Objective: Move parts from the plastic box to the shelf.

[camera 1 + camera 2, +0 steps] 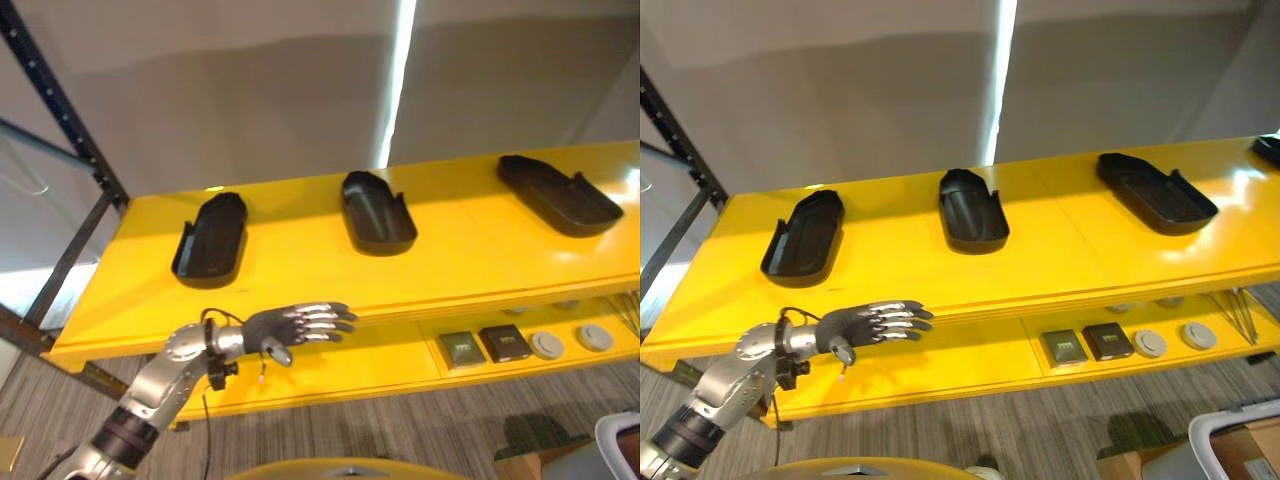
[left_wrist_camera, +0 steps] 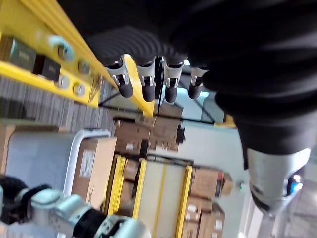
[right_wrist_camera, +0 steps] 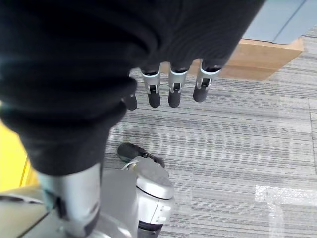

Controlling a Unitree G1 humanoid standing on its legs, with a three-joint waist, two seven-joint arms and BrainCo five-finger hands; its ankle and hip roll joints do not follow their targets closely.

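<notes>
Three black moulded parts lie on the yellow shelf's top board (image 1: pixel 300 270): one at the left (image 1: pixel 211 240), one in the middle (image 1: pixel 377 212), one at the right (image 1: pixel 558 195). A further black part (image 1: pixel 1268 148) peeks in at the far right edge. My left hand (image 1: pixel 295 325) hovers level with the shelf's front edge, below the left part, open and empty, its fingers (image 2: pixel 143 84) straight. The grey plastic box (image 1: pixel 1230 425) stands on a cardboard box at the lower right. My right hand (image 3: pixel 173 91) hangs open over the carpet, holding nothing.
The lower shelf board carries two small square boxes (image 1: pixel 462 348) (image 1: pixel 505 342) and four round discs (image 1: pixel 547 345) (image 1: pixel 594 337). A dark metal upright (image 1: pixel 60 110) frames the shelf's left end. A cardboard box (image 3: pixel 267 54) rests on the carpet near the right hand.
</notes>
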